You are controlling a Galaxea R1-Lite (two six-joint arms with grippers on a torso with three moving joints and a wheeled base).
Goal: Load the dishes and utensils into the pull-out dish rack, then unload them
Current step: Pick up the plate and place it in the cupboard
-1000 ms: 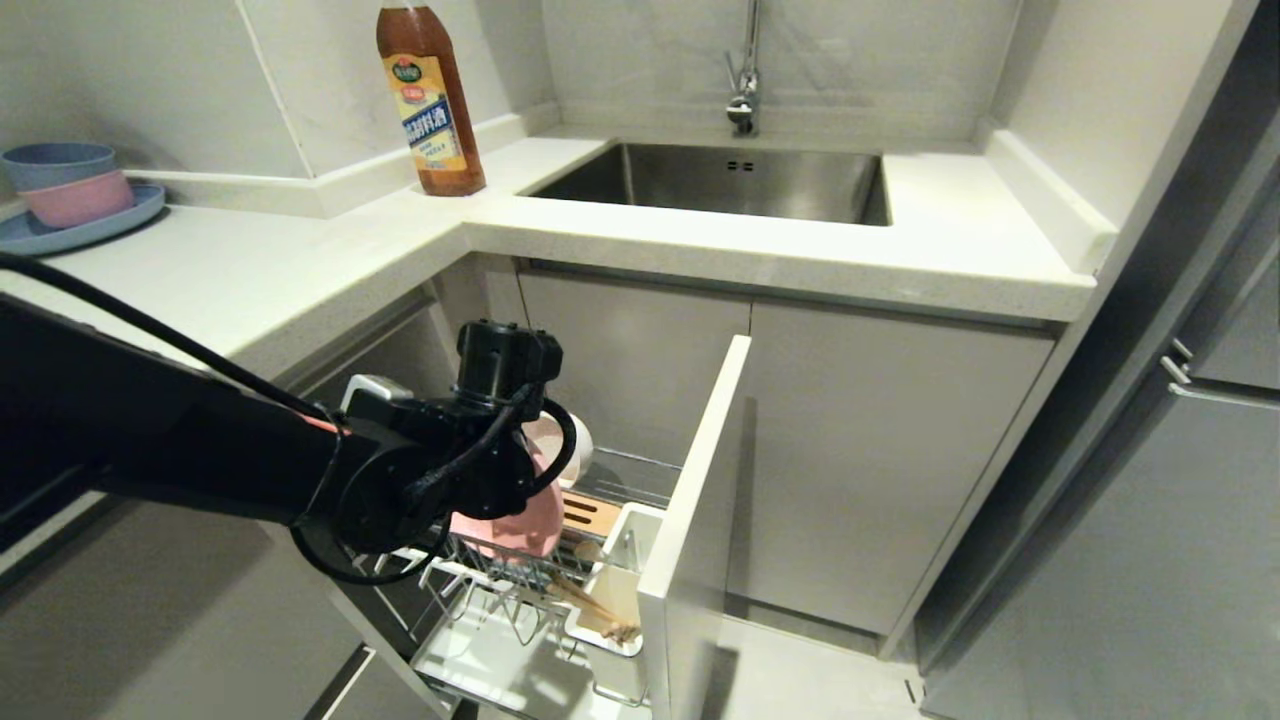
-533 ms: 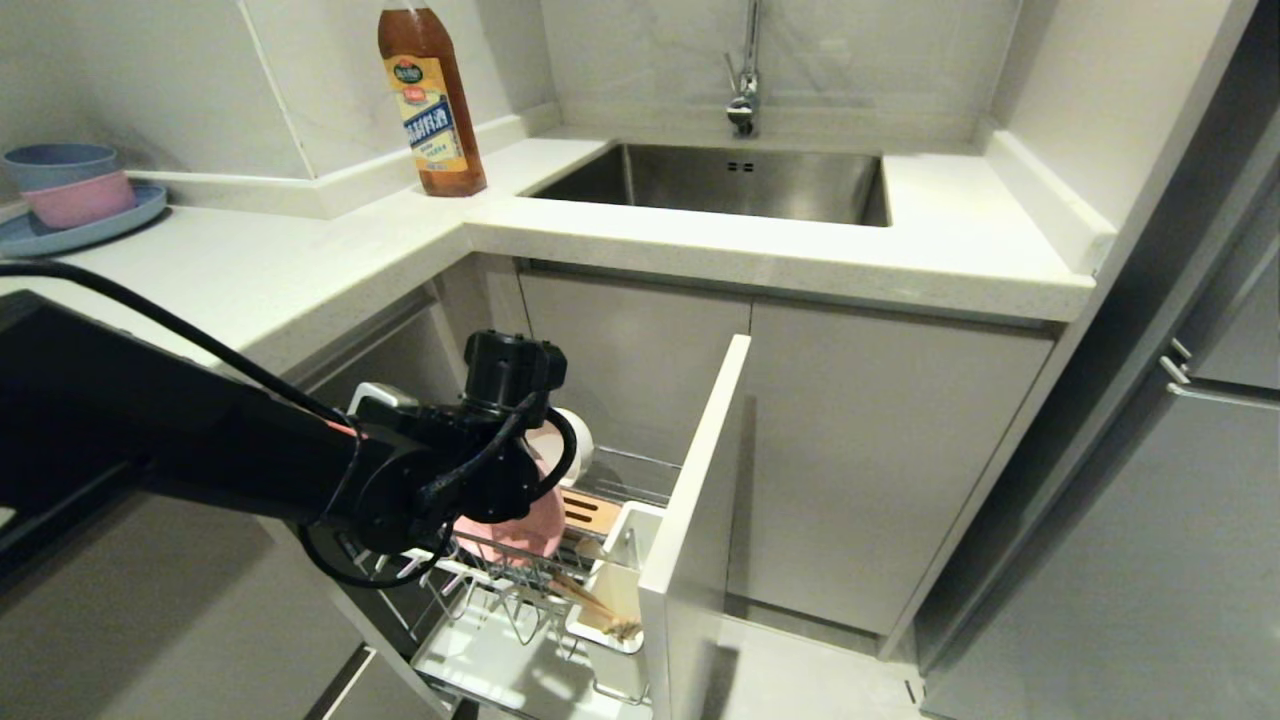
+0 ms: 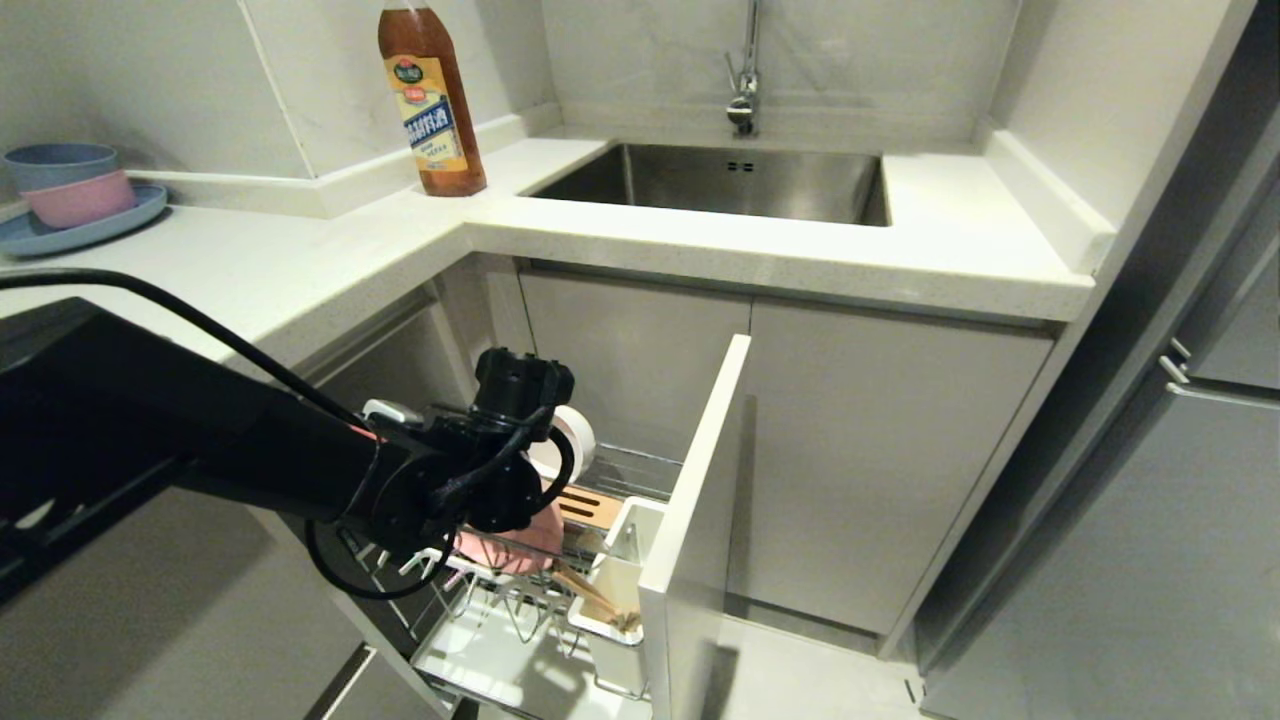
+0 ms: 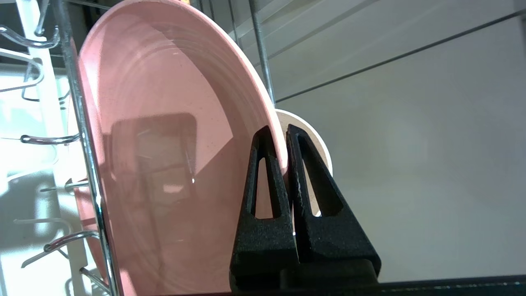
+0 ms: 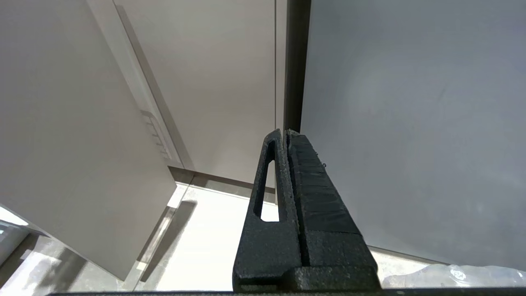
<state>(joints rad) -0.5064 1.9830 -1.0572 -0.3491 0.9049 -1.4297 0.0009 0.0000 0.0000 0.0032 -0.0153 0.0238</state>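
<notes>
Gripping the rim of the pink plate, the left gripper had its fingers pressed together on that thin edge, one each side. The plate stood on edge among the chrome prongs of the pull-out dish rack, toward the rack's back end, with the cream-white bowl just behind it. Rigid and glossy, the plate looked light yet slippery, so the top rim seemed the sensible hold, lowered down into the wires. The chopsticks leaned in the utensil cup at the rack's front corner. The right gripper hung parked, fingers together and empty.
</notes>
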